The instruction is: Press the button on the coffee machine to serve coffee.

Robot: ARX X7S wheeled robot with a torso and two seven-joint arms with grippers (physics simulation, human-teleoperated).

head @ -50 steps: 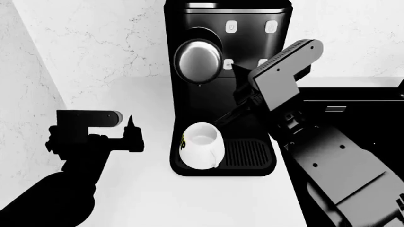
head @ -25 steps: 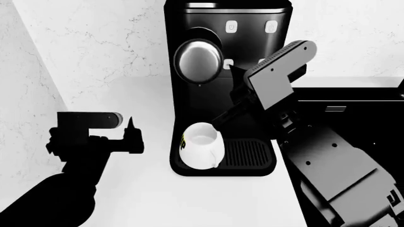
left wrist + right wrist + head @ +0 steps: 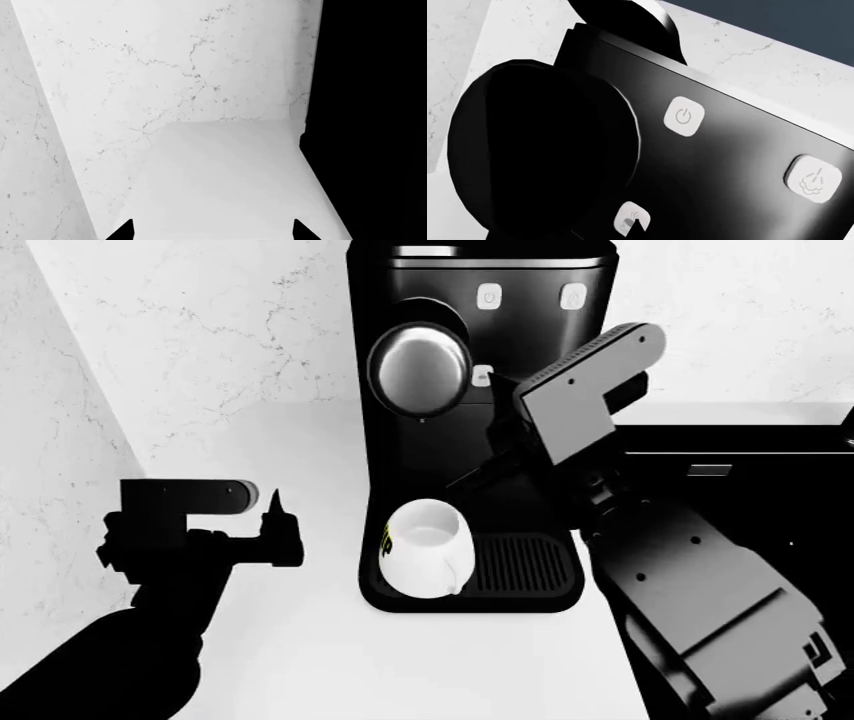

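The coffee machine (image 3: 534, 270) stands at the back of the counter, tall and black, with a round silver disc (image 3: 418, 368), pale buttons (image 3: 490, 297) and a ribbed drip tray (image 3: 523, 565). A white mug (image 3: 424, 545) sits on the tray under the disc. My right gripper (image 3: 495, 388) is shut, its pointed tip at the lower left button (image 3: 482, 373). In the right wrist view the tip (image 3: 639, 227) overlaps that button (image 3: 626, 217); the power button (image 3: 684, 116) and steam button (image 3: 812, 178) are beyond it. My left gripper (image 3: 275, 518) is open and empty, left of the machine.
A marble wall (image 3: 200, 330) runs behind and along the left side of the white counter (image 3: 320, 660). A black sink (image 3: 747, 455) lies right of the machine, under my right arm. The left wrist view shows the counter (image 3: 220, 170) and the machine's black side (image 3: 373, 125).
My right gripper has moved left and in toward the machine's front, so its tip now covers part of the lower left button. The left arm has not moved.
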